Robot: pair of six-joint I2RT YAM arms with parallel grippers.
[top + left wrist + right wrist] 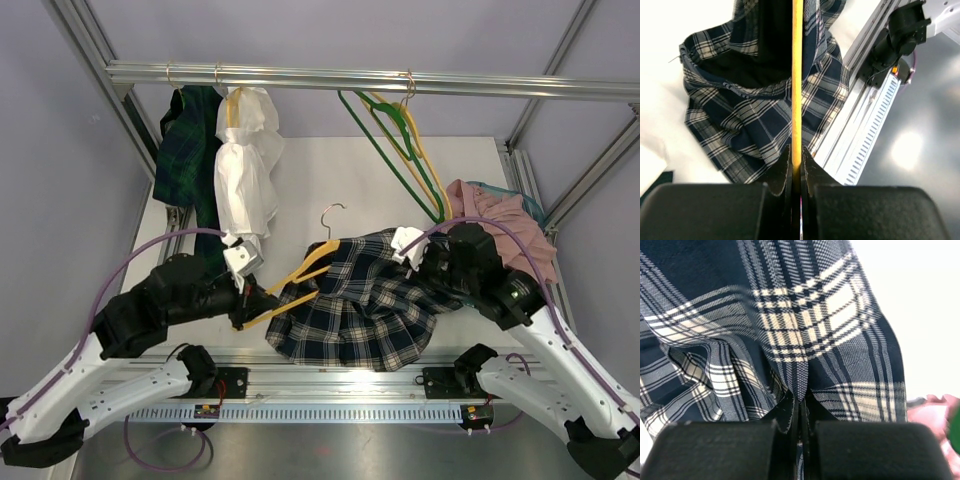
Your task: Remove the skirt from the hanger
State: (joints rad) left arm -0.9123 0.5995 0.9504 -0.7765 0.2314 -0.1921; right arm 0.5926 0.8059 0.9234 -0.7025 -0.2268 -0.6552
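Note:
A navy and white plaid skirt [365, 300] lies crumpled on the white table, still draped over one end of a yellow hanger [295, 280] with a metal hook. My left gripper [247, 300] is shut on the hanger's bar, a thin yellow rod [797, 90] running straight up from the pinched jaws in the left wrist view, with the skirt [740, 110] behind it. At the skirt's far right edge my right gripper [425, 262] is shut on a fold of the plaid skirt [800, 335], which rises from between its closed jaws.
A metal rail [370, 78] crosses the back. On it hang a dark green plaid garment [185, 150], a white shirt [245, 165], and empty green and yellow hangers [405, 150]. A pink garment [500, 220] lies at the right. The aluminium frame edge [865, 120] runs beside the skirt.

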